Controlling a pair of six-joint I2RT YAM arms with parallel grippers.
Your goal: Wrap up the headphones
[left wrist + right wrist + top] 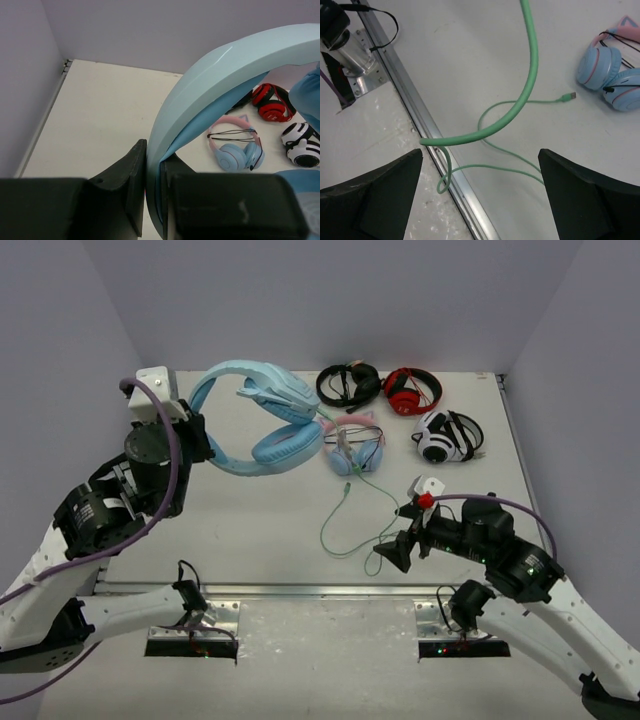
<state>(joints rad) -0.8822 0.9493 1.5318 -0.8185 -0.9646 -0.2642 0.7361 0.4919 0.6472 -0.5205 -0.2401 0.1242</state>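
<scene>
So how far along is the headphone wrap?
Done: left gripper is shut on the headphones at the headband. In hand: right gripper, open, hovers over the green cable by the front edge of the table. Left: all the wrapping; the cable lies in loose loops, none around the headphones.

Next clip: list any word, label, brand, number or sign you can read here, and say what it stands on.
No text can be read in any view.
The headphones clamped in the left claw show only plain blue surfaces.
The green cable carries no print.
The white-and-black pair has dark markings, too small to tell whether they are lettering.
</scene>
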